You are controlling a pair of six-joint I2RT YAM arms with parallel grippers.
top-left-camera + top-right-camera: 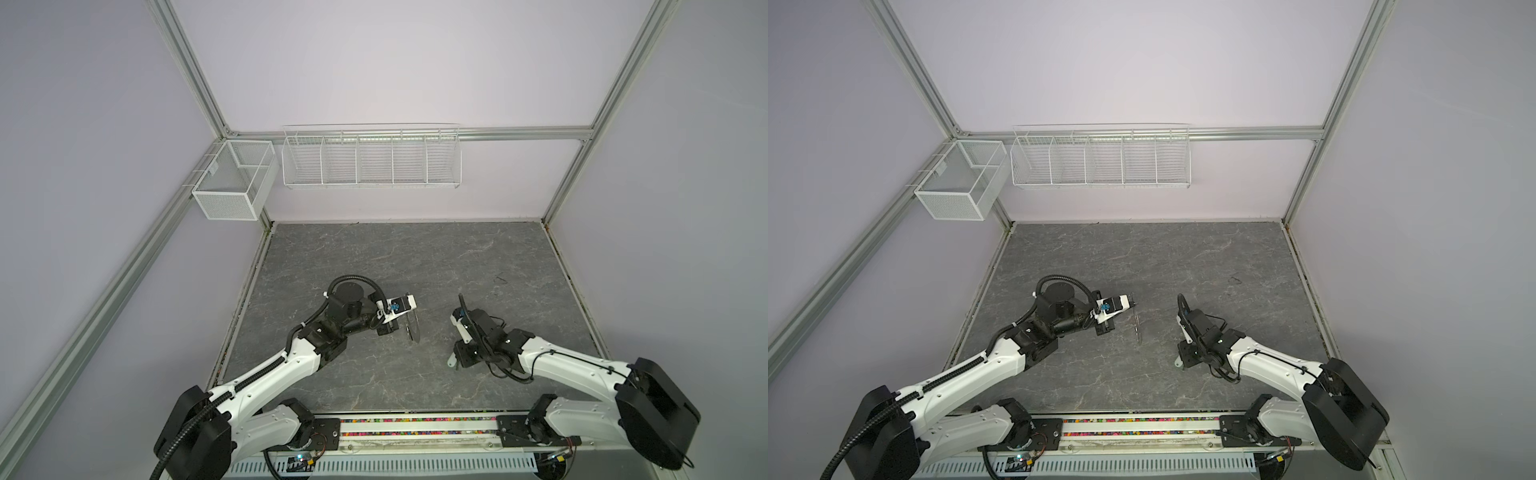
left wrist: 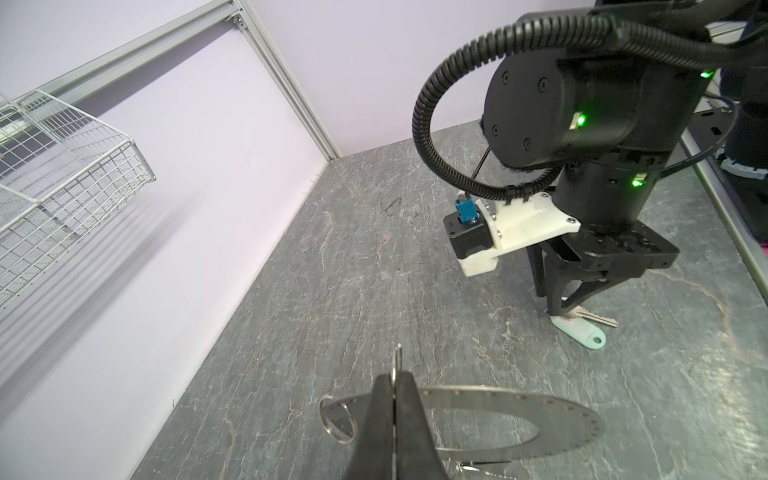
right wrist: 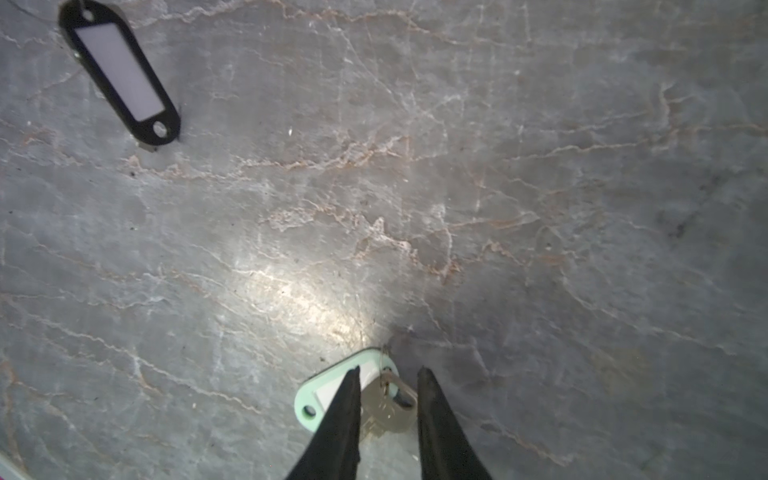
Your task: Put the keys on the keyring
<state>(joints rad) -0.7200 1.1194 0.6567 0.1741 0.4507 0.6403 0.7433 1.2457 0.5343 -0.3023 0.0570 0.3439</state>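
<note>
Two arms reached out over the grey tabletop (image 1: 374, 257), one on either side of the white-tagged key (image 3: 386, 413). That key lay flat on the stone, its head resting on its white tag (image 3: 320, 390).

The right arm (image 1: 561, 365) stretched in from its base with the wrist bent so that the right pincer (image 3: 388, 370) pointed steeply down onto the key. Seen from the left wrist, it stood at a steep slant with its tips at the tabletop. Its two fingers (image 3: 345, 415) stood a little apart, straddling the key's head, one close against each side. Whether they pressed on the metal could not be told. The key's blade (image 2: 600, 320) stuck out sideways beyond them.

The left arm (image 1: 291, 357) rose from its base, folded at the elbow and turned its wrist toward the white-tagged key, so the left pincer (image 2: 395, 378) pointed roughly level across the tabletop at it. That pincer was clenched on the rim of the keyring (image 2: 573, 424), with a thin wire loop (image 2: 398, 359) poking out beyond the tips. In both top views the keyring (image 1: 412, 328) (image 1: 1137, 328) showed edge-on, held upright, left of the white-tagged key and well apart from it.

The black tag (image 3: 120, 75) of the other key hung in the air from the keyring, well apart from the white-tagged key. Seen from the right wrist, its key was almost wholly hidden behind it.
</note>
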